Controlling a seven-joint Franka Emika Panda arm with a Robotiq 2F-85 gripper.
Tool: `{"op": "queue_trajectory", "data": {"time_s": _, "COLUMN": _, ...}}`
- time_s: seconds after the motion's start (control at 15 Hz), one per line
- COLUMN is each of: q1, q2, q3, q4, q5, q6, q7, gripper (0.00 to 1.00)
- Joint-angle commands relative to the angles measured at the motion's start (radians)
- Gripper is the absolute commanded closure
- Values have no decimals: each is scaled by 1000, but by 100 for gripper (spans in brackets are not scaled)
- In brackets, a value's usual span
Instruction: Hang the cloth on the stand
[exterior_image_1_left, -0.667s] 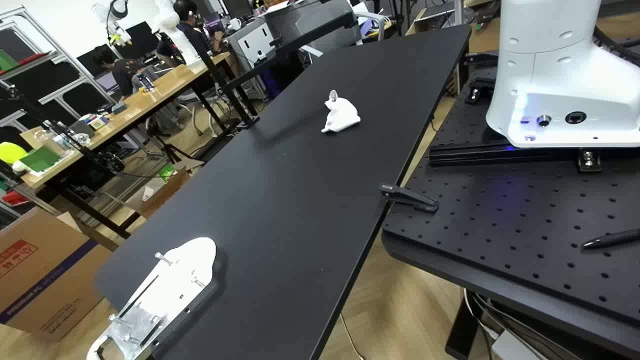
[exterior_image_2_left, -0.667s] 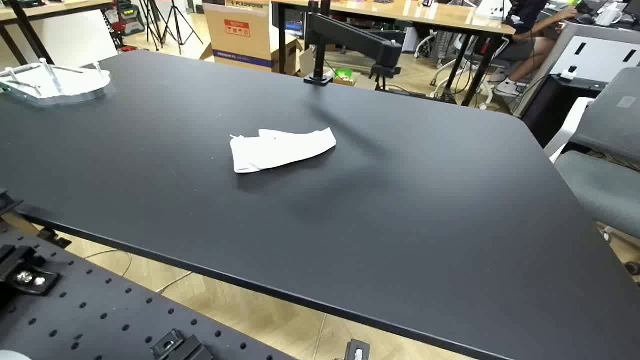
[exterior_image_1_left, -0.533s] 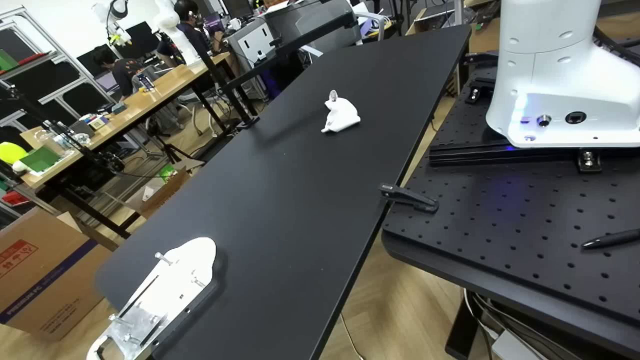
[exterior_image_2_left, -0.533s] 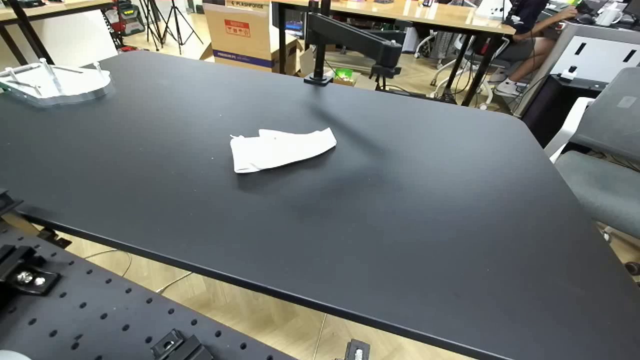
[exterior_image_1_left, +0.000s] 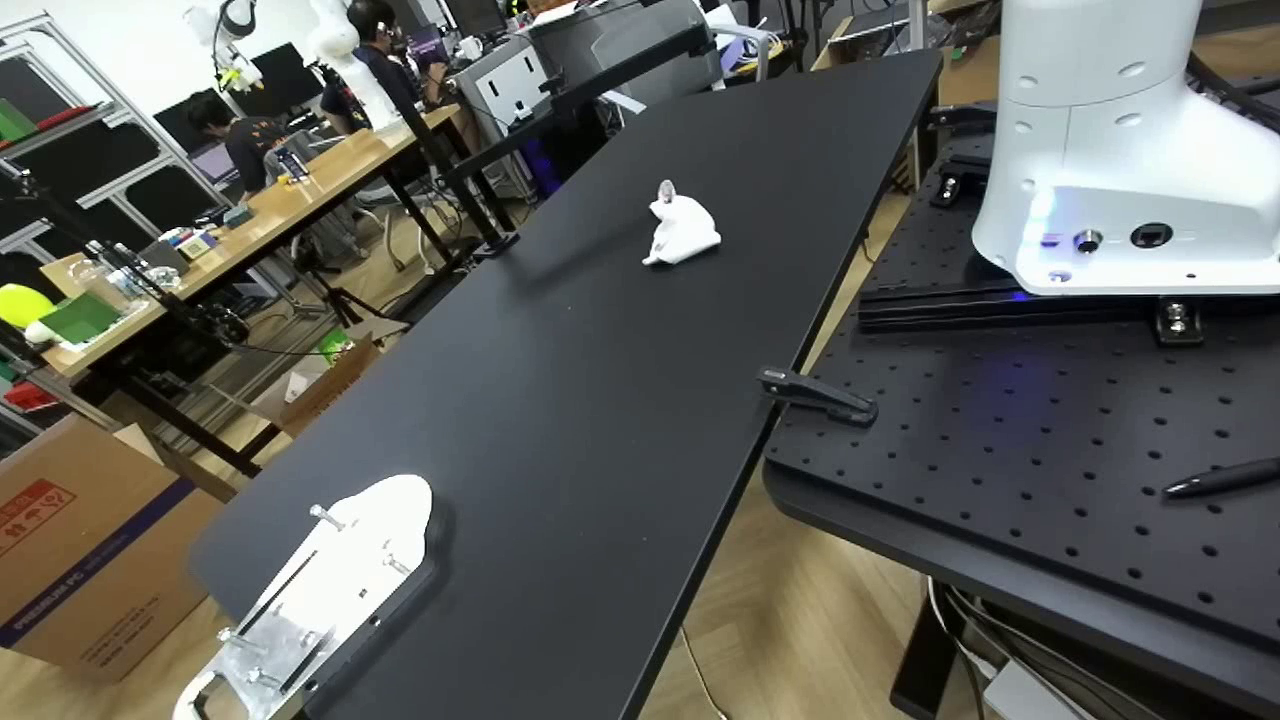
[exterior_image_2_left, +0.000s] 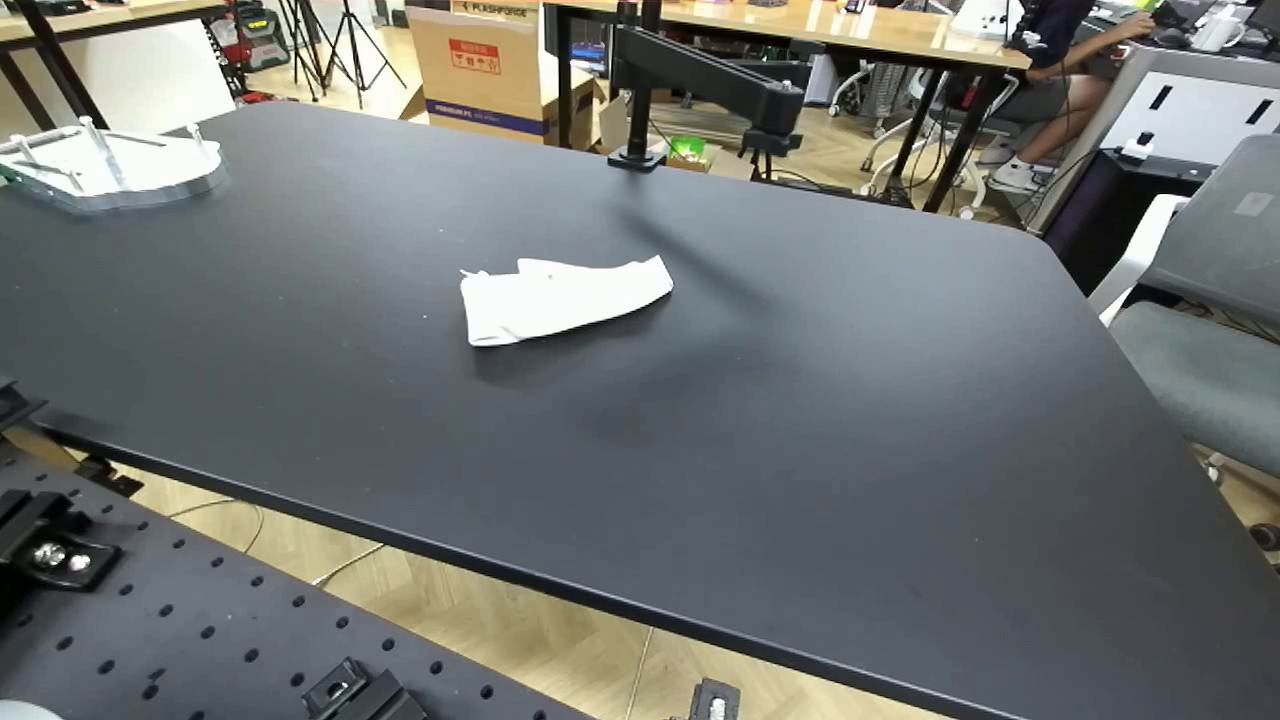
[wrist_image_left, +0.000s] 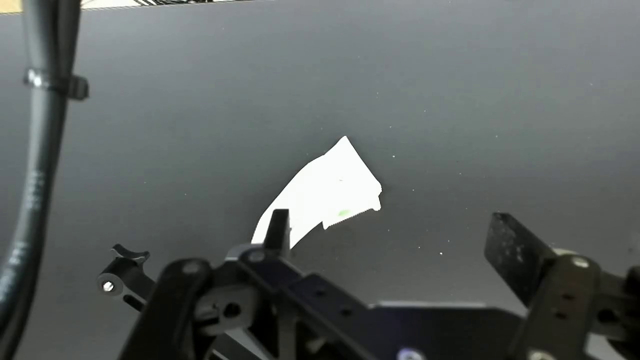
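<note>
1. Your black table (exterior_image_2_left: 850, 480) shows in both exterior views.
2. The black stand (exterior_image_2_left: 695, 72) rises at one long edge.
3. Your gripper (wrist_image_left: 390, 220) hangs above, fingers (wrist_image_left: 517, 255) spread wide.
4. Your white cloth (exterior_image_2_left: 565, 302) lies on the table, between its long edges.

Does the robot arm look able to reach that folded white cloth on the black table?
Likely yes: the open black gripper faces the folded white cloth in the wrist view, nothing visible between them.

You're in a robotics lab: in an exterior view, your robot base (exterior_image_1_left: 1110, 150) stands on a perforated plate (exterior_image_1_left: 1050, 430) at right, with another robot arm (exterior_image_1_left: 337, 42) and a workbench (exterior_image_1_left: 335, 170) at upper left.
</note>
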Motion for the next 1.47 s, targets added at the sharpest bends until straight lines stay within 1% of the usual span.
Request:
{"op": "queue_trajectory", "data": {"time_s": 0.0, "q1": -1, "q2": 0, "q3": 1, "q4": 2, "q5": 0, "q6": -2, "q7": 0, "gripper": 0}}
{"op": "queue_trajectory", "data": {"time_s": 0.07, "q1": -9, "q2": -3, "q3": 11, "q4": 2, "q5": -10, "q6": 2, "q7": 25, "gripper": 0}}
{"op": "queue_trajectory", "data": {"time_s": 0.2, "q1": -32, "q2": 24, "q3": 29, "q4": 3, "q5": -48, "q6": 60, "q7": 76, "gripper": 0}}
{"op": "queue_trajectory", "data": {"time_s": 0.47, "q1": -98, "q2": 148, "q3": 71, "q4": -5, "q5": -168, "q6": 299, "q7": 221, "gripper": 0}}
{"op": "queue_trajectory", "data": {"time_s": 0.6, "q1": -109, "q2": 234, "q3": 86, "q4": 0, "q5": -199, "q6": 388, "q7": 262, "gripper": 0}}
{"op": "queue_trajectory", "data": {"time_s": 0.8, "q1": -78, "q2": 374, "q3": 89, "q4": 29, "q5": -173, "q6": 480, "q7": 251, "gripper": 0}}
{"op": "queue_trajectory", "data": {"time_s": 1.07, "q1": -34, "q2": 516, "q3": 100, "q4": 44, "q5": -140, "q6": 556, "q7": 252, "gripper": 0}}
{"op": "queue_trajectory", "data": {"time_s": 1.2, "q1": -21, "q2": 566, "q3": 98, "q4": 38, "q5": -150, "q6": 598, "q7": 282, "gripper": 0}}
{"op": "queue_trajectory", "data": {"time_s": 1.27, "q1": -17, "q2": 580, "q3": 94, "q4": 36, "q5": -164, "q6": 600, "q7": 299, "gripper": 0}}
{"op": "queue_trajectory", "data": {"time_s": 1.33, "q1": -12, "q2": 544, "q3": 84, "q4": 15, "q5": -151, "q6": 595, "q7": 245, "gripper": 0}}
{"op": "queue_trajectory", "data": {"time_s": 1.4, "q1": -8, "q2": 564, "q3": 84, "q4": 16, "q5": -152, "q6": 604, "q7": 254, "gripper": 0}}
